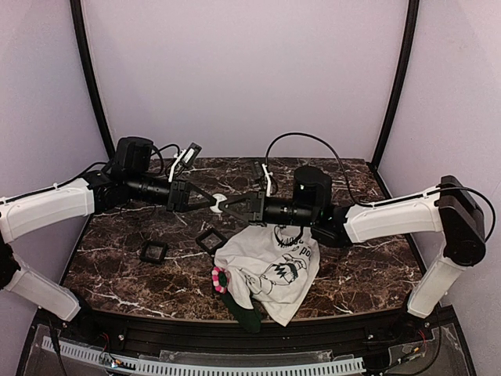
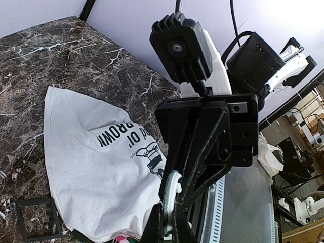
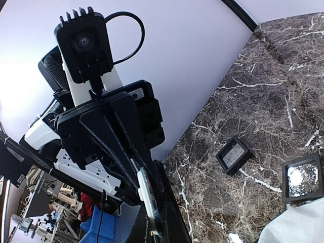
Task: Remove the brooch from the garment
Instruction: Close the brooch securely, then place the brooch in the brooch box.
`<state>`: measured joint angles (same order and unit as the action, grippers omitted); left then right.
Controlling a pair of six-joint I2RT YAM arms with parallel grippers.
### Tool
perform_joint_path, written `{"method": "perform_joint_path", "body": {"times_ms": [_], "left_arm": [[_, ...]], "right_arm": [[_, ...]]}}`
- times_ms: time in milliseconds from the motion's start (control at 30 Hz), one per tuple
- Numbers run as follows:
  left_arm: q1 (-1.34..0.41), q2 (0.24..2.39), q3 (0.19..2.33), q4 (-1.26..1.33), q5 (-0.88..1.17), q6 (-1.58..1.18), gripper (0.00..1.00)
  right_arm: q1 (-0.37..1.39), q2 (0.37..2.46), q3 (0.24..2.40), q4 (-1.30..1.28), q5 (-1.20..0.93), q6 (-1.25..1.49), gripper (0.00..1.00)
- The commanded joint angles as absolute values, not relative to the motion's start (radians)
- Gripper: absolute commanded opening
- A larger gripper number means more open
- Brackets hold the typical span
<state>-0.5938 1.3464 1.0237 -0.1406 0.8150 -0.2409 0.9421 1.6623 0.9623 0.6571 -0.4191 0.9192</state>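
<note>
The garment [image 1: 270,270] is a white T-shirt with a black cartoon print, lying crumpled at the front middle of the table; it also shows in the left wrist view [image 2: 86,152]. The brooch [image 1: 220,277], pink and white, sits at the shirt's front left edge; a bit of it shows in the left wrist view [image 2: 121,238]. My left gripper [image 1: 210,202] and right gripper [image 1: 228,205] meet tip to tip above the table behind the shirt. Both are shut on a small white round disc [image 1: 219,200], seen edge-on in the wrist views [image 2: 174,195] [image 3: 151,202].
Two small black square frames [image 1: 153,251] [image 1: 210,240] lie on the dark marble table [image 1: 117,258] left of the shirt; both show in the right wrist view [image 3: 233,154] [image 3: 302,177]. A dark green sleeve [image 1: 249,316] hangs toward the front edge.
</note>
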Motion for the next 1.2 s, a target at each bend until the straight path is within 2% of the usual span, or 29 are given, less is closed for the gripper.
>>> {"method": "perform_joint_path", "body": {"times_ms": [0, 233, 367, 433, 500, 667, 867, 967, 1167], "left_arm": [[-0.575, 1.294, 1.016, -0.101, 0.885, -0.248, 0.01], [-0.575, 1.316, 1.017, -0.106, 0.876, -0.256, 0.01], [-0.575, 1.324, 1.015, -0.111, 0.866, -0.252, 0.01], [-0.575, 1.326, 1.017, -0.115, 0.858, -0.249, 0.01], [-0.576, 1.328, 1.016, -0.123, 0.842, -0.243, 0.01], [-0.577, 1.334, 1.015, -0.153, 0.763, -0.226, 0.01], [-0.579, 1.31, 1.026, -0.224, 0.619, -0.156, 0.01], [-0.597, 1.28, 1.025, -0.266, 0.479, -0.114, 0.01], [-0.613, 1.199, 0.95, -0.37, 0.182, -0.191, 0.03]], "right_arm": [[0.851, 1.654, 0.917, 0.54, -0.269, 0.91, 0.0], [0.858, 1.643, 0.975, 0.562, -0.412, 0.798, 0.08], [0.861, 1.629, 1.003, 0.545, -0.457, 0.749, 0.17], [0.861, 1.615, 0.999, 0.557, -0.476, 0.738, 0.29], [0.862, 1.592, 0.999, 0.555, -0.488, 0.728, 0.46], [0.872, 1.517, 1.0, 0.49, -0.47, 0.657, 0.72], [0.873, 1.409, 0.979, 0.33, -0.3, 0.559, 0.87], [0.866, 1.36, 0.971, 0.194, -0.089, 0.532, 0.95], [0.816, 1.296, 0.967, -0.063, 0.189, 0.513, 0.99]]}}
